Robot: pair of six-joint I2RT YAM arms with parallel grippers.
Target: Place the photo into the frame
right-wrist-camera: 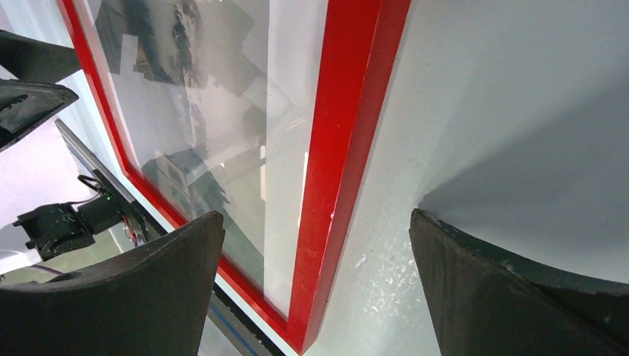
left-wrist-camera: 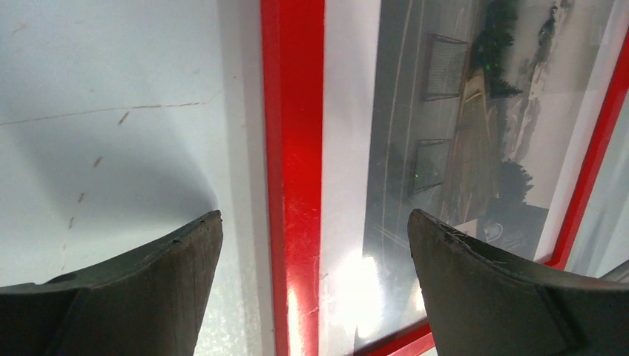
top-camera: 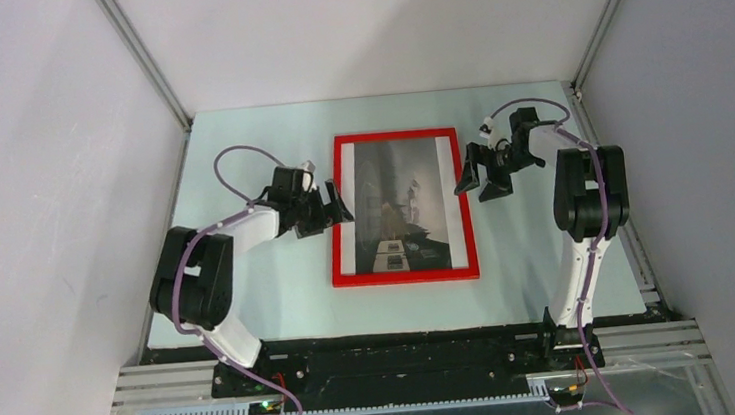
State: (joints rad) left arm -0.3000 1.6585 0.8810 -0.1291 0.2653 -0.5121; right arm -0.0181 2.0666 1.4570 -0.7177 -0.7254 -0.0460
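Observation:
The red frame [top-camera: 407, 276] lies flat, front side up, in the middle of the pale table. The grey misty photo [top-camera: 403, 199] sits inside it behind glare, with white margins along its left and right edges. My left gripper [top-camera: 335, 207] is open and empty, its fingers straddling the frame's left rail [left-wrist-camera: 294, 148]. My right gripper [top-camera: 479, 180] is open and empty, its fingers straddling the frame's right rail [right-wrist-camera: 348, 133]. The photo also shows in the left wrist view [left-wrist-camera: 460, 119] and in the right wrist view [right-wrist-camera: 200, 89].
Grey walls enclose the table [top-camera: 272, 306] on three sides. A black rail [top-camera: 406, 350] with the arm bases runs along the near edge. The left arm [top-camera: 199, 282] stands left of the frame and the right arm [top-camera: 589, 198] right of it.

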